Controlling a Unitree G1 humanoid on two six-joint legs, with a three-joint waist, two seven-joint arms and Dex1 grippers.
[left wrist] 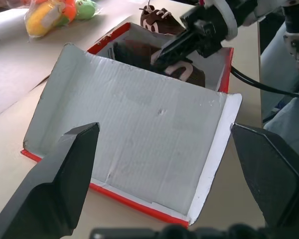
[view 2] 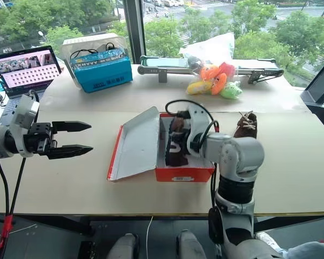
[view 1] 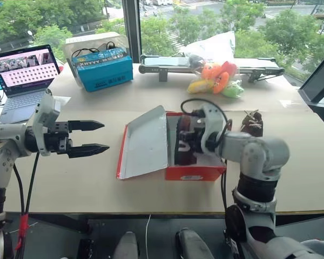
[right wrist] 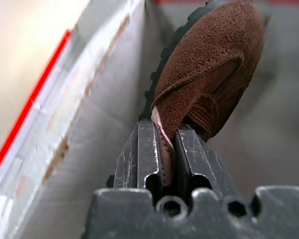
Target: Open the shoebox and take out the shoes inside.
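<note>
Pinching a brown shoe, right claw is nearly shut on the thin edge of its heel, inside the shoebox. Shoe hangs tilted from the claw, toe away from it, over the grey box floor. Left claw is wide open, holding nothing, hovering over the bench well left of the box, pointing right toward the lid.

Shoebox sits mid-bench, red, lid thrown back to the left, grey-white inside facing up and leaning. Second shoe stands on the bench just right of the box, at its far corner. Far side: blue box with a black cable on top, plush toys in a clear bag, grey bar-shaped device behind them. Laptop open at far left.

Right arm reaches from the near right, forearm bent over the box's right wall, claw aimed left and down. Left arm is out level, wrist white, fingers one above the other.
</note>
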